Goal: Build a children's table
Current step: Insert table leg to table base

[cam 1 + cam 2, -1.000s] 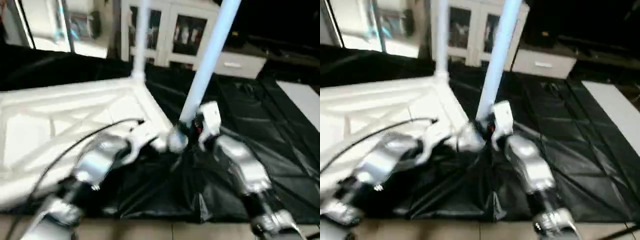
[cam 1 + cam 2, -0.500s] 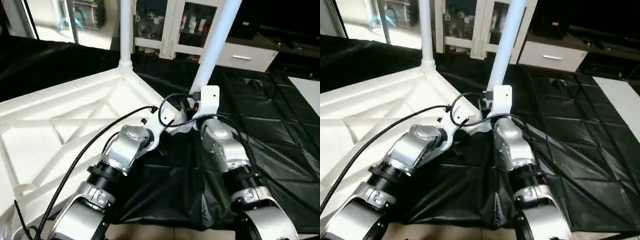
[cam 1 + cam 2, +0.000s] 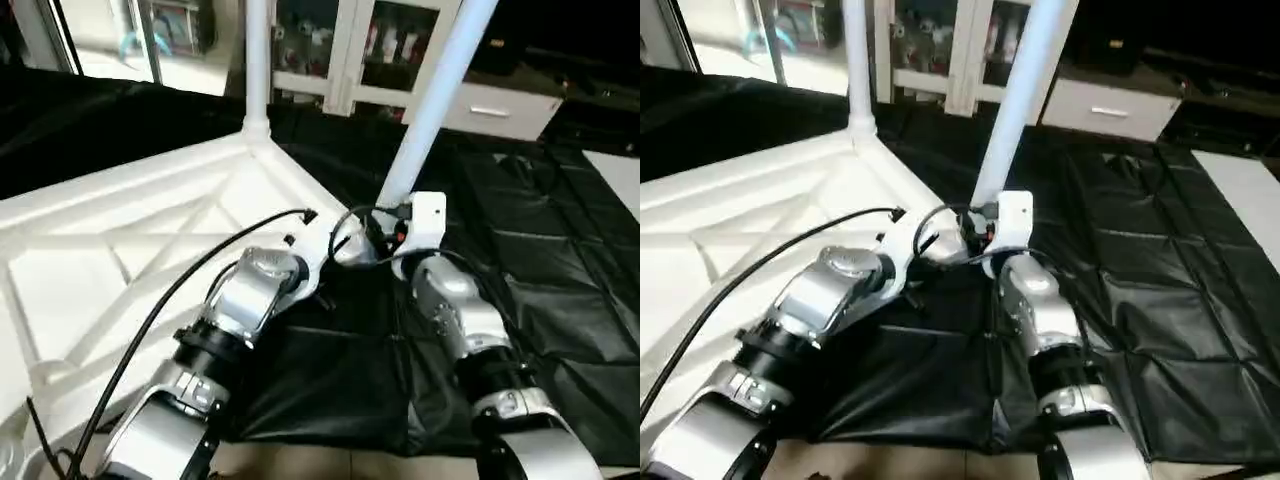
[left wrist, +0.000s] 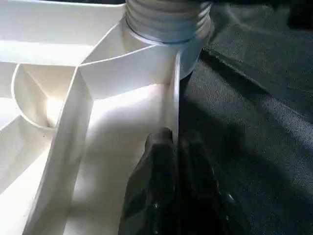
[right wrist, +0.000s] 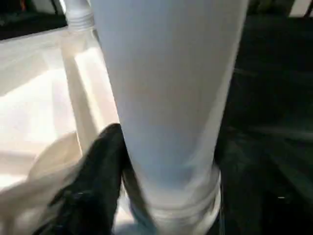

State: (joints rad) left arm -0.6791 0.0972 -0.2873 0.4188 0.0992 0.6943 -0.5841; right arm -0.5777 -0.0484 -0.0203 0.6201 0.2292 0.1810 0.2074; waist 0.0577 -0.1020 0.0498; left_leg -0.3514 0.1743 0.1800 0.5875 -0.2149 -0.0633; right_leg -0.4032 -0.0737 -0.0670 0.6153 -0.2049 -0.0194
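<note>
While the table top [image 3: 130,240] lies upside down on the black sheet [image 3: 560,260], ribs upward, the robot works at the corner nearest its grippers, at about 12 o'clock from its forearms. The near leg [image 3: 430,110] rises from that corner socket, leaning toward 1 o'clock. A second leg [image 3: 256,60] stands upright in the far corner socket, at about 11 o'clock.

The left gripper [image 4: 171,166] is closed on the top's thin side wall, one black finger on each face, just short of the socket. The right gripper [image 5: 146,196] wraps the base of the near leg; one finger [image 5: 98,166] presses its side, and the jaws look clamped around the tube.

The wrist view shows threads [image 4: 166,19] still exposed above the socket, so the leg is probably not fully seated. Its lean is the main risk: turning it at that angle could cross the threads or jam it. A pinch on so thin a wall could also slip, letting the top slide on the slick sheet. The loose cables [image 3: 350,225] near the leg might snag.
</note>
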